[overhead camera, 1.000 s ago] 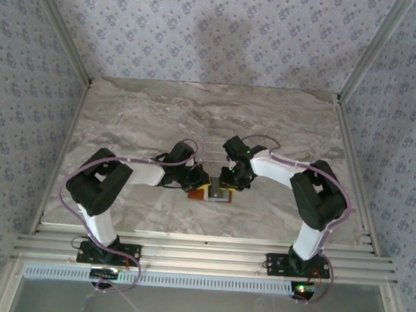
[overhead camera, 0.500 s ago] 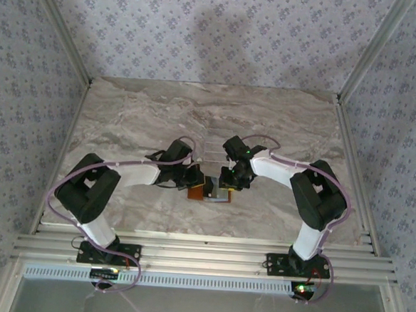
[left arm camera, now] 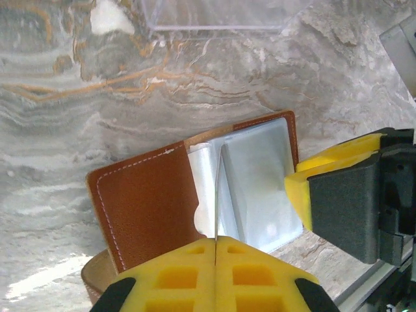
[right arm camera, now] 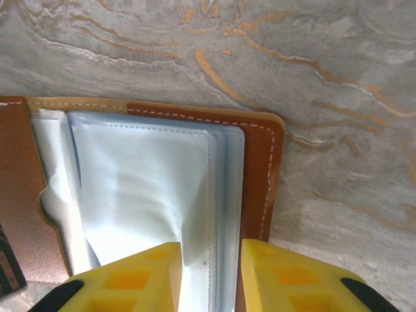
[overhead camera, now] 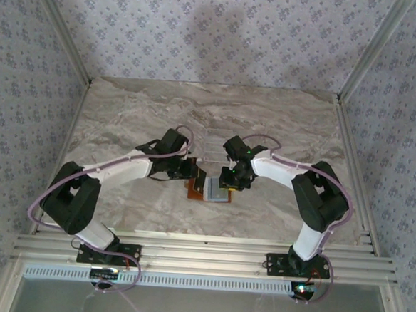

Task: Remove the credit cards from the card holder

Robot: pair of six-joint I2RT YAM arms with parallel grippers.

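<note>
The card holder [overhead camera: 212, 192] lies open mid-table, brown leather [left arm camera: 146, 208] outside and grey-blue clear pockets [right arm camera: 136, 182] inside. My left gripper [overhead camera: 194, 175] sits at its left side, its fingers [left arm camera: 214, 242] shut on a thin sheet seen edge-on over the fold. I cannot tell whether that sheet is a credit card or a pocket page. My right gripper [overhead camera: 229, 182] is at the holder's right end. Its jaws [right arm camera: 211, 250] stand narrow, straddling the pockets' stitched edge beside the leather border [right arm camera: 260, 169]. One right finger [left arm camera: 312, 188] shows in the left wrist view.
A clear shiny plastic sheet [overhead camera: 208, 152] lies flat on the marble just beyond the card holder, also in the left wrist view [left arm camera: 214, 13]. Both arms meet over the table's middle. Patterned walls close the table on three sides.
The left arm has stretched forward and its gripper has moved away from the base. The card holder has stayed in place, with more of its grey inside showing. The right gripper stays at the holder's right end.
</note>
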